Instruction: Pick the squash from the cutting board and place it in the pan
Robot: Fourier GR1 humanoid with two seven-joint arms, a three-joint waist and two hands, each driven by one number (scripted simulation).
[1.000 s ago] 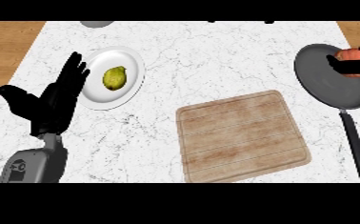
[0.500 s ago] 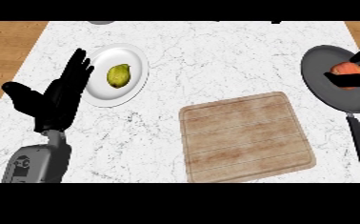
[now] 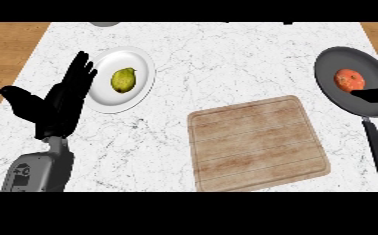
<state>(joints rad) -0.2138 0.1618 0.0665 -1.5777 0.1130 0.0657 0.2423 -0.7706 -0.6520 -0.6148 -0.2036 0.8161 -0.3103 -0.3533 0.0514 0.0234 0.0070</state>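
On the white marbled counter (image 3: 221, 64), seen from the head view, one of each thing shows: one rectangular wooden cutting board (image 3: 255, 141), one round dark pan (image 3: 347, 86), one white round plate (image 3: 122, 79), one orange-red rounded squash (image 3: 349, 79) and one yellow-green pear-shaped fruit (image 3: 123, 79). At the counter's far edge a small grey rounded thing (image 3: 105, 24) shows only in part, and I cannot tell what it is.

Nothing lies on the cutting board, which sits low and right of centre. The squash lies inside the pan, at the view's right edge, and the pan's black handle (image 3: 369, 139) runs down toward the near edge. The yellow-green fruit lies in the middle of the plate, at upper left.

Of the right hand (image 3: 365, 96) only a black tip shows, at the right edge, over the pan right at the squash's lower right edge; whether its fingers are spread or curled cannot be told. The left hand (image 3: 63, 104) rests at the view's left, fingers straight and pointing up, thumb out to the side, holding nothing, its fingertips just beside the plate's left rim and well apart from the squash.
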